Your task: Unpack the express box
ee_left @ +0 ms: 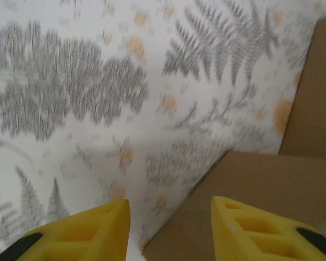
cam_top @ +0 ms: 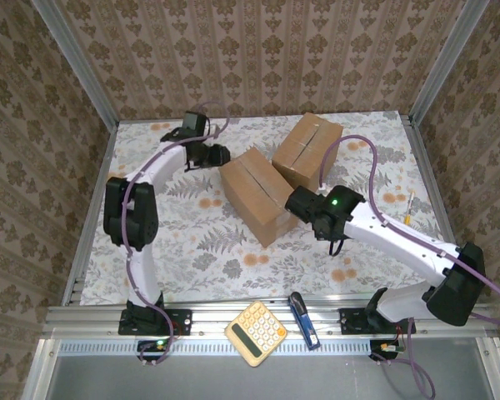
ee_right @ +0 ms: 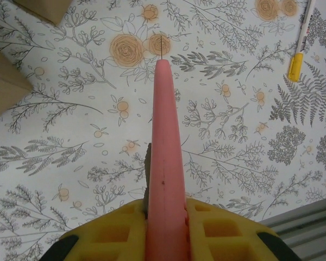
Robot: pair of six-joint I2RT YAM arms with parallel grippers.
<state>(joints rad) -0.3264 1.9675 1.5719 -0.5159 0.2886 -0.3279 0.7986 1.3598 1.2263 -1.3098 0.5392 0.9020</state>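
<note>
- Left gripper [ee_left: 169, 205]: fingers apart, at one corner of the express box [cam_top: 258, 194], middle of table [cam_top: 175, 250].
- Right gripper [ee_right: 165, 209]: clamped on pink cutter [ee_right: 165, 136], just beside box.

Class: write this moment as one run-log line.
left gripper open at near box corner | right gripper shut on pink cutter | near box closed
</note>
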